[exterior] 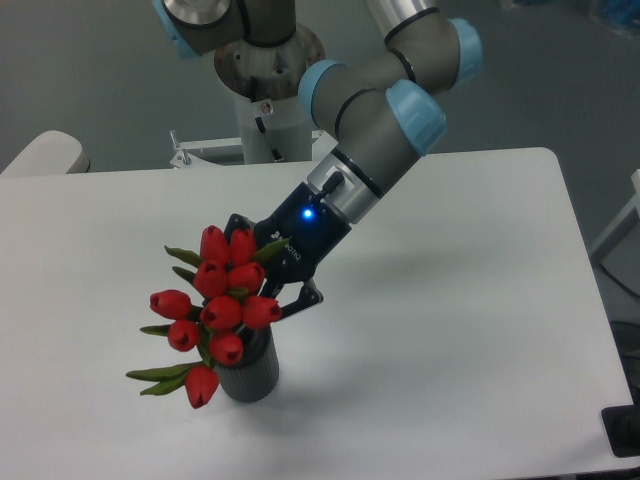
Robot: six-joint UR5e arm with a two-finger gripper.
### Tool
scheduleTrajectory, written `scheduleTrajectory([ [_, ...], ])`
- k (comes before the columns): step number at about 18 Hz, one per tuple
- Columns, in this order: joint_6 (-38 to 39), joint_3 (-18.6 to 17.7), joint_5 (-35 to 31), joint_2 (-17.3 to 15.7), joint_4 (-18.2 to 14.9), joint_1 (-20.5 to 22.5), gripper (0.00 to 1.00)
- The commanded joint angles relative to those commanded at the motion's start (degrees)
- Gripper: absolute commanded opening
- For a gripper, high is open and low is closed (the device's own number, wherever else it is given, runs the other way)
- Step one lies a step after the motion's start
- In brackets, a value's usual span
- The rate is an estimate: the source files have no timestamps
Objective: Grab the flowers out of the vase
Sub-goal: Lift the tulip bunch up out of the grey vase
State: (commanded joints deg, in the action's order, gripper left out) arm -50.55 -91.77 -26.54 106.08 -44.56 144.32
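White table point(480, 330) fills most of my view. Off its far-left corner I see a pale rounded object point(45, 152). Small metal bracket point(182, 152) sits at its far edge. A dark object point(622, 432) sits off its near-right corner.
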Motion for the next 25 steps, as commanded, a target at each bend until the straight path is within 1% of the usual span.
scheduleTrajectory([
  [5, 5.01, 4.49, 0.0, 0.09, -0.09, 0.35, 0.46],
  [8, 6.78, 6.16, 0.0, 0.18, -0.09, 0.79, 0.46],
  [14, 8.18, 6.52, 0.61, 0.26, -0.18, 2.28, 0.45],
  [17, 9.24, 7.65, 1.4, 0.7, -0.18, 3.77, 0.45],
  [20, 8.1, 8.01, 1.5, 1.49, 0.0, 5.09, 0.45],
  [21, 6.62, 8.01, 1.49, 1.93, 0.0, 5.53, 0.45],
  [25, 2.83, 8.36, 1.49, 4.39, 0.0, 9.04, 0.45],
])
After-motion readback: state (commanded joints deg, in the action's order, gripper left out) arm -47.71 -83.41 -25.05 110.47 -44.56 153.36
